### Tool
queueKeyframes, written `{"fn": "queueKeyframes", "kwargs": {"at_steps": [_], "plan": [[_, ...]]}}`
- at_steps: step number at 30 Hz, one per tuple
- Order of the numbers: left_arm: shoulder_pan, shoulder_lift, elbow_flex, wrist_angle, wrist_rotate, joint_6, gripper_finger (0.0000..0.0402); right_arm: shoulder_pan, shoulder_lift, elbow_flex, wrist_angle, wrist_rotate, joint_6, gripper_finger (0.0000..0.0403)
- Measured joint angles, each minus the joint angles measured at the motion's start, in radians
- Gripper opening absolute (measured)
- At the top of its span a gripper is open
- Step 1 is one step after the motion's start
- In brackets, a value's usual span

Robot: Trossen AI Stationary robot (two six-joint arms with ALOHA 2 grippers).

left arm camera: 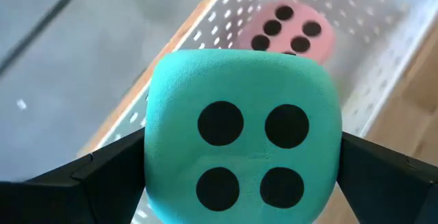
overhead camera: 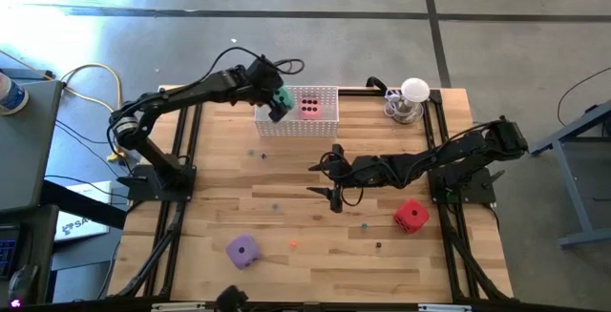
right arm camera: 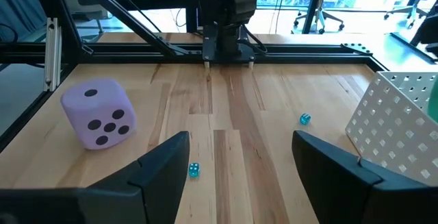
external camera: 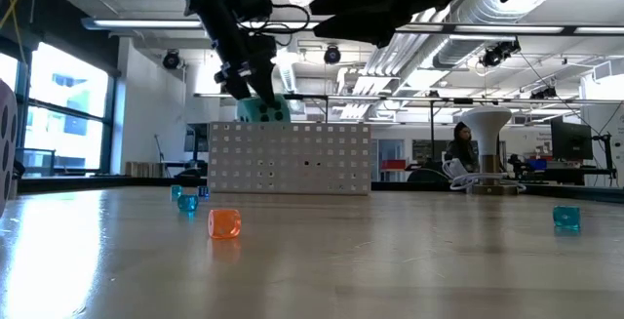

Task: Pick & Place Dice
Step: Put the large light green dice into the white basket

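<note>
Over the basket's left end: left gripper (overhead camera: 279,102) hangs at about 12 o'clock on the table, fingers clamped on the green die (left arm camera: 243,138), one finger (left arm camera: 82,183) against each side of it
Green die: four-pip face shows in the left wrist view; held in the air above the white perforated basket (overhead camera: 325,121), not resting in it
Basket: white, full of small holes, standing at the table's far edge near 12 o'clock; in the low view its front wall (external camera: 291,158) hides the contents
Pink die: (overhead camera: 310,105) lies inside the basket, just right of the held green die; a many-pip face is up (left arm camera: 287,29)
Right gripper: (overhead camera: 336,197) near the table's centre, pointing toward 9 o'clock, fingers (right arm camera: 161,169) apart with only bare wood between them
Purple die: (overhead camera: 242,250) on the wood at about 7 o'clock, well apart from both grippers; the right wrist view shows it resting on the table (right arm camera: 98,118)
Red die: (overhead camera: 410,215) on the wood at about 4 o'clock, near the right arm, touched by nothing
Small coloured dice: an orange one (external camera: 224,223) and blue ones (external camera: 566,218) scattered on the table top
Table: pale wooden planks (overhead camera: 315,255) in a dark frame
</note>
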Motion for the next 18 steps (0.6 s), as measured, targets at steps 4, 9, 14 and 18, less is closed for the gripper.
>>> {"fn": "queueKeyframes", "kwargs": {"at_steps": [4,9,14,18], "plan": [[0.0,0.0,0.0,0.008,0.0,-0.103,0.0399,0.0,0.0,0.0,0.0,0.0,0.0,0.025],[-0.007,0.0,0.0,0.016,0.0,-0.07,0.0399,0.0,0.0,0.0,0.0,0.0,0.0,0.025],[-0.013,0.0,0.0,0.015,0.004,-0.127,0.0399,0.0,0.0,0.0,-0.001,0.0,0.0,0.025],[-0.018,0.0,0.0,0.001,0.005,-0.163,0.0399,0.0,0.0,0.0,-0.002,0.0,0.0,0.025]]}}
